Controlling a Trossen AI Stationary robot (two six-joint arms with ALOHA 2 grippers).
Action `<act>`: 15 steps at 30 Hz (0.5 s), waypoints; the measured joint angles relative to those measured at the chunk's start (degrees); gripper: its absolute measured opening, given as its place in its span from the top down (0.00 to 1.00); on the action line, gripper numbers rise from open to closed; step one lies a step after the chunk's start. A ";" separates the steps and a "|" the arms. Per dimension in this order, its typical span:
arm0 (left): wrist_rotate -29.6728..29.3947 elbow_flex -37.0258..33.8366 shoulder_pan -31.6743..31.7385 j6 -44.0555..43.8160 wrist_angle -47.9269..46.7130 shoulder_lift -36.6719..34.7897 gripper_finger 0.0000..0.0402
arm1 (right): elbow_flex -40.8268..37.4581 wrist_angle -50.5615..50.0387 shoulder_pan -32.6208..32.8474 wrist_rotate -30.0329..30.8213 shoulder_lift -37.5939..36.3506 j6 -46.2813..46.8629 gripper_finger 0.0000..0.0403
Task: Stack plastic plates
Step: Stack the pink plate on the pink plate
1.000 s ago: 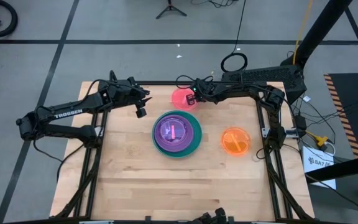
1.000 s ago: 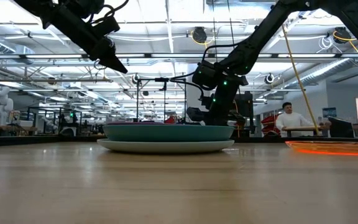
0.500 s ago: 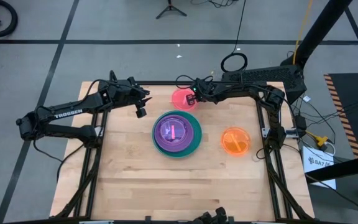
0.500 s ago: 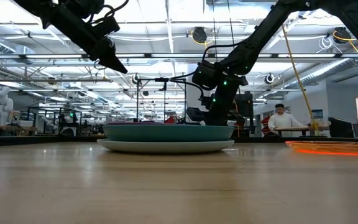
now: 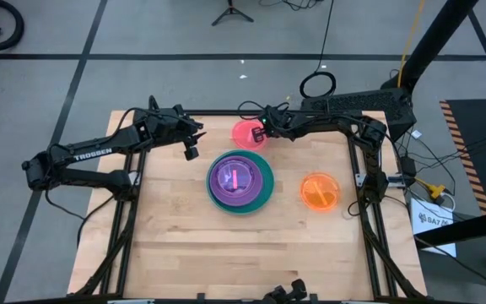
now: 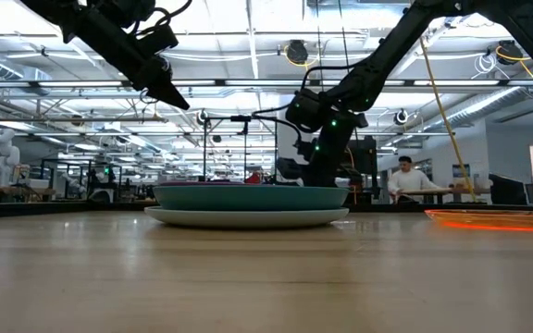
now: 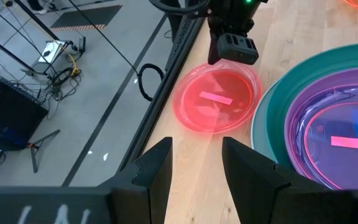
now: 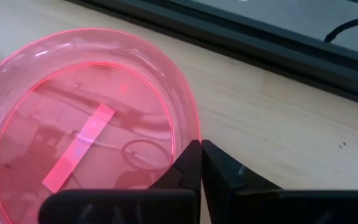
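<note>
- Left gripper [image 5: 191,153]: hangs above the desk [image 5: 184,245] near its far left edge, just left of the plate stack; its jaws stand open with nothing between them.
- Plate stack [image 5: 240,182]: sits at the desk's centre. A teal plate [image 5: 265,199] lies lowest in the high view, with a purple plate [image 5: 236,178] on top of it; the low view shows a light blue plate [image 6: 246,217] under the teal one.
- Pink plate [image 5: 246,133]: rests on the desk at the far edge, just behind the stack and apart from it. A pale strip lies inside it.
- Right gripper [image 5: 259,133]: reaches in from the right along the far edge to the pink plate's rim. In the right wrist view its jaws are pressed together at the rim of the pink plate [image 8: 73,137], closed on that rim.
- Orange plate [image 5: 320,192]: lies alone on the desk, right of the stack and well apart from both grippers.
</note>
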 joint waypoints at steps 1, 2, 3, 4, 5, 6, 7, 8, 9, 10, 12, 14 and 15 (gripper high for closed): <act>-0.01 0.00 0.00 0.00 0.00 0.00 0.63 | 0.00 0.42 0.00 0.00 0.00 -0.17 1.00; -0.02 0.00 -0.01 0.00 0.00 0.00 0.63 | 0.00 0.93 0.00 0.00 0.00 -0.31 1.00; -0.02 0.00 -0.01 0.00 0.00 0.00 0.63 | 0.00 1.37 0.00 0.00 0.00 -0.60 1.00; -0.02 0.00 -0.01 0.00 0.00 0.00 0.63 | 0.00 1.66 0.00 0.01 -0.01 -0.73 1.00; 0.00 0.00 0.00 0.00 0.00 0.00 0.63 | 0.00 1.81 0.00 0.03 -0.02 -0.83 1.00; 0.00 0.00 0.00 0.00 0.00 0.00 0.63 | 0.00 1.87 0.00 0.05 -0.02 -0.83 1.00; -0.01 0.00 -0.01 0.00 -0.01 -0.01 0.63 | 0.00 1.87 0.00 0.09 -0.02 -0.88 1.00; -0.02 0.00 -0.01 0.00 -0.02 0.00 0.63 | 0.00 1.87 0.00 0.41 -0.02 -1.03 1.00; -0.01 0.00 -0.01 0.00 -0.03 0.00 0.63 | 0.00 1.87 0.00 1.11 -0.02 -1.03 1.00; 0.00 0.00 0.01 0.00 -0.03 0.00 0.63 | 0.00 1.89 0.00 1.20 -0.02 -1.05 1.00; -0.02 0.00 0.01 0.00 -0.04 0.00 0.63 | 0.00 1.90 0.00 1.18 -0.44 -1.05 1.00; -0.02 0.00 0.01 0.00 -0.04 0.00 0.63 | 0.00 2.30 0.00 1.20 -1.05 -1.22 1.00; 0.00 0.00 -0.01 0.00 -0.04 0.00 0.63 | 0.00 2.58 0.00 1.20 -1.47 -1.25 1.00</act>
